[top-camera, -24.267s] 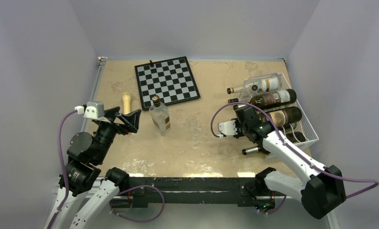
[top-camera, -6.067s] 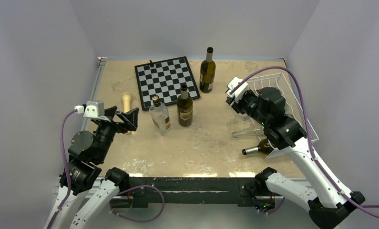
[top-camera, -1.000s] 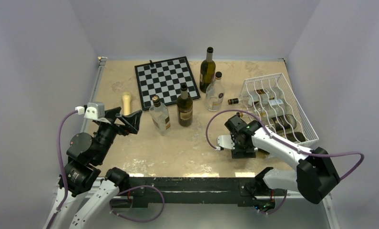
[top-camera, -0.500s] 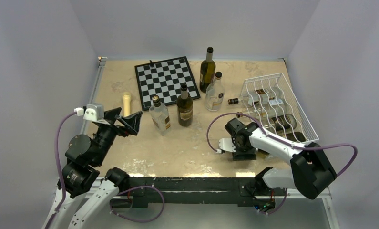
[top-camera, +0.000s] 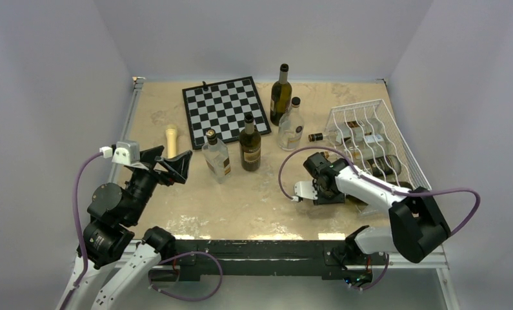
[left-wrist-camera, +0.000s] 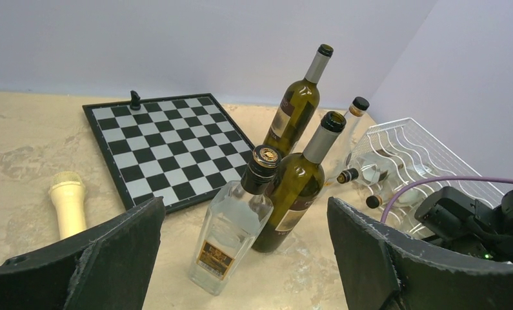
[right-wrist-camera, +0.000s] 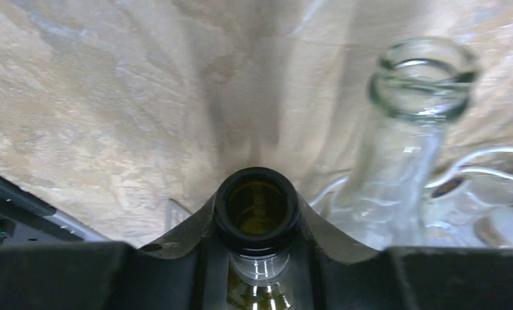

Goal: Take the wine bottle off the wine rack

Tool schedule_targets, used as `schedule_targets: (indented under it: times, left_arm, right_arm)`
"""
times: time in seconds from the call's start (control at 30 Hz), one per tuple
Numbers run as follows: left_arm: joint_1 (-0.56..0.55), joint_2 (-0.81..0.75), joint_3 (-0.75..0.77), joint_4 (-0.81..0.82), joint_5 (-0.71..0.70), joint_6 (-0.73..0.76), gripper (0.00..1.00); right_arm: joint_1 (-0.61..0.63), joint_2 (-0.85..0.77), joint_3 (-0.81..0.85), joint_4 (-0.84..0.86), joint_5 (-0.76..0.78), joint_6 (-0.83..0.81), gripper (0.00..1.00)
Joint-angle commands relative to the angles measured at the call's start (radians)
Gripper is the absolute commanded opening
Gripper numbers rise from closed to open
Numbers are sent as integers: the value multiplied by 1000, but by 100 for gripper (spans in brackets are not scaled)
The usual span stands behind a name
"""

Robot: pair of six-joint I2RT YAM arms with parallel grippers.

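Looks like the grab's done: right gripper (top-camera: 318, 187) is pinching the neck of the wine bottle (right-wrist-camera: 257, 205) poking out of the wine rack (top-camera: 410, 155) at lower right, so next needs a straight pull out.

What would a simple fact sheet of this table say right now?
Right gripper: shut on the neck of a green bottle
Left gripper: open, holding nothing
White rack: holds a clear bottle beside the gripped one
Upright bottles: four, standing near the chessboard
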Motion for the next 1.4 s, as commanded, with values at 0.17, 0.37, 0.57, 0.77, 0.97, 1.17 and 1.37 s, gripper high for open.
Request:
schedule_targets:
  times: [0.17,0.37,0.57,0.77,0.97,1.17,1.37]
  left_arm:
    - [-5,-3,5,39,-4,1,100]
    - [-5,5,4,38,-11,4,100]
    - [-5,7,4,37,-14,8,100]
    - [-5,15,4,34,-17,12,100]
    - [-5,34,1,34,-29,17,100]
    - [-5,43,1,32,-36,20,100]
    - [-5,47,0,32,-42,22,100]
  right_arm:
    - [-2,-64,95,-138,-94,92,2]
    - [17,-75,176,-241,-212,142,0]
    - [67,-101,213,-309,-302,172,0]
    - [103,-140,216,-327,-369,187,0]
    - [143,-156,244,-363,-458,220,0]
    - [161,-179,245,-354,-401,214,0]
    - [170,-222,223,-293,-264,184,0]
